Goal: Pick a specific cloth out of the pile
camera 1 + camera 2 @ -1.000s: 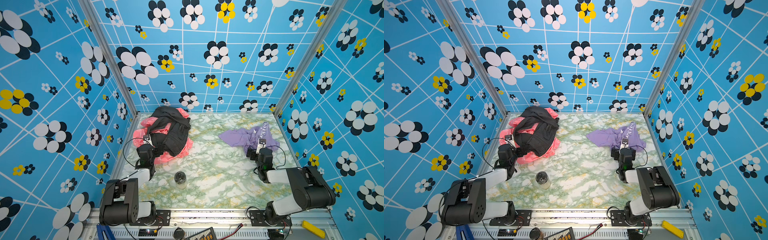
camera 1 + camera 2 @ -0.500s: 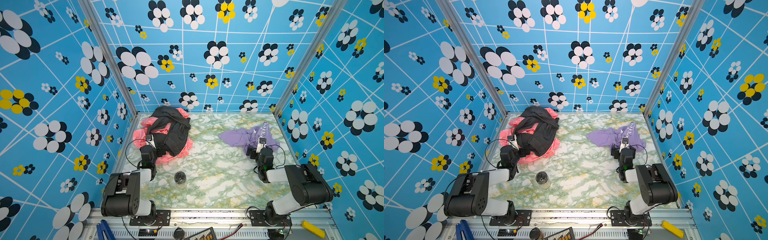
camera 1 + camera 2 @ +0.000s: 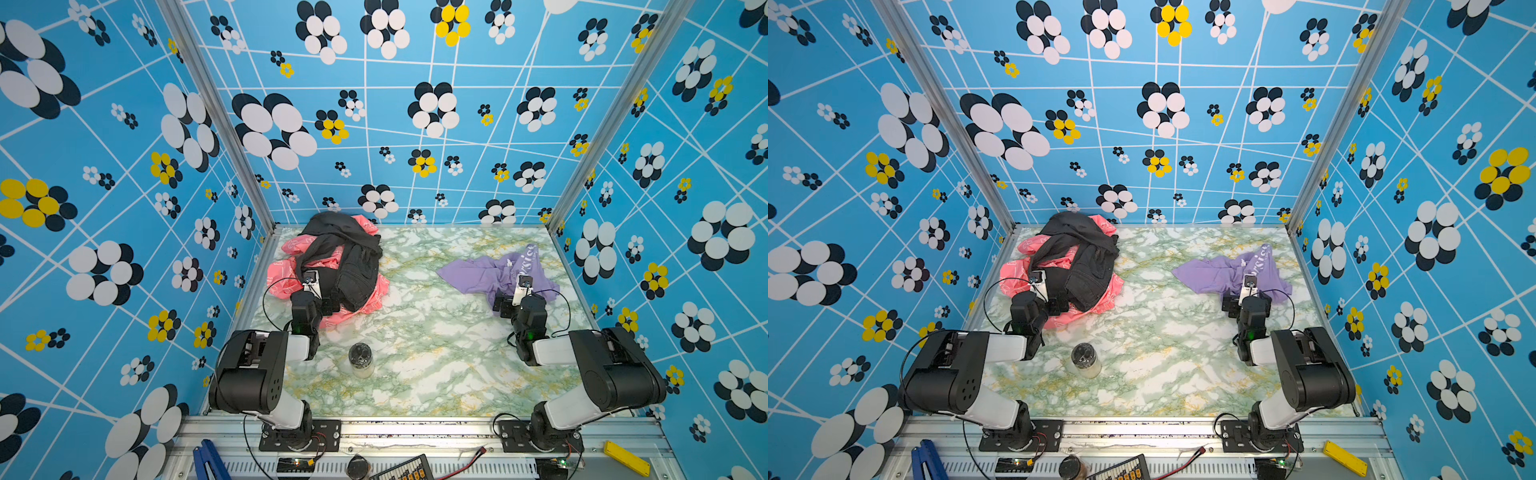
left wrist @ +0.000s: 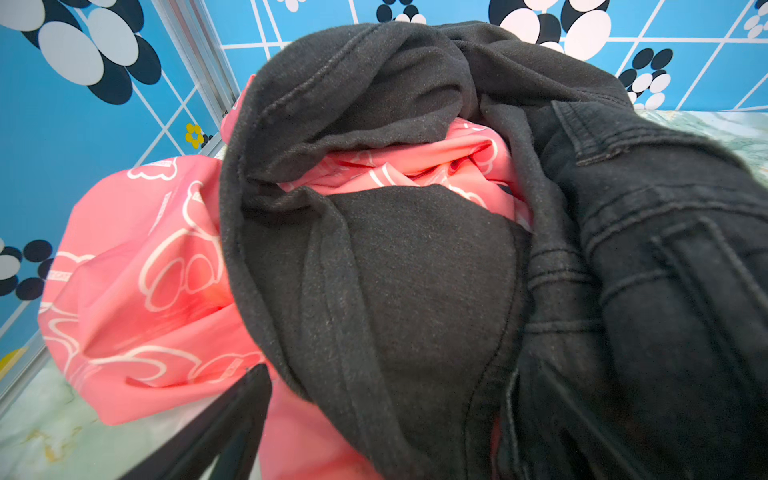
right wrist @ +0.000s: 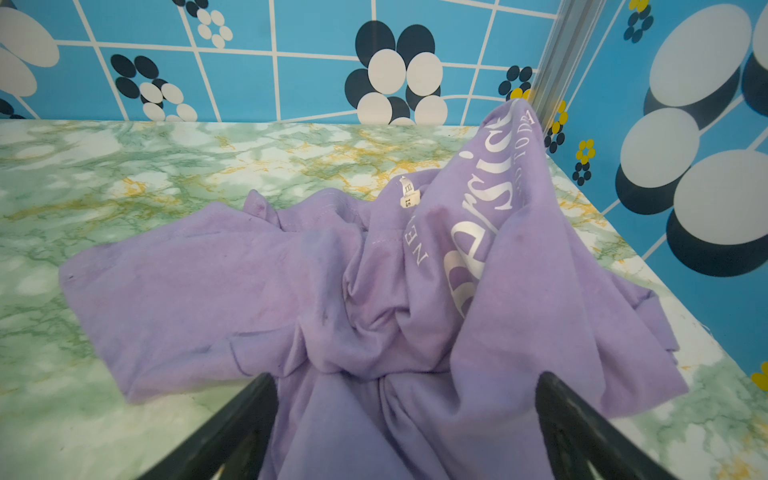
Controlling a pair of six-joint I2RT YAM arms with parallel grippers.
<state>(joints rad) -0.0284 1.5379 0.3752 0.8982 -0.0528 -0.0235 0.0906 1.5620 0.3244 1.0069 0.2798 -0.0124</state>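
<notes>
CLOTH (image 3: 478,274): on desk (image 3: 415,332), right side, well apart from pile (image 3: 332,266) | RIGHT gripper (image 5: 405,380): jaws wide, cloth fold between them, unclamped | LEFT gripper (image 3: 328,303): jaws wide, at pile edge | RISK: on retreat, either gripper may snag loose folds, dragging fabric.

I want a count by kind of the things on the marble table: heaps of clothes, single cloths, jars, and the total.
Heaps of clothes: 1, the pile
Single cloths: 1, the purple cloth
Jars: 1, the jar
Total: 3
</notes>
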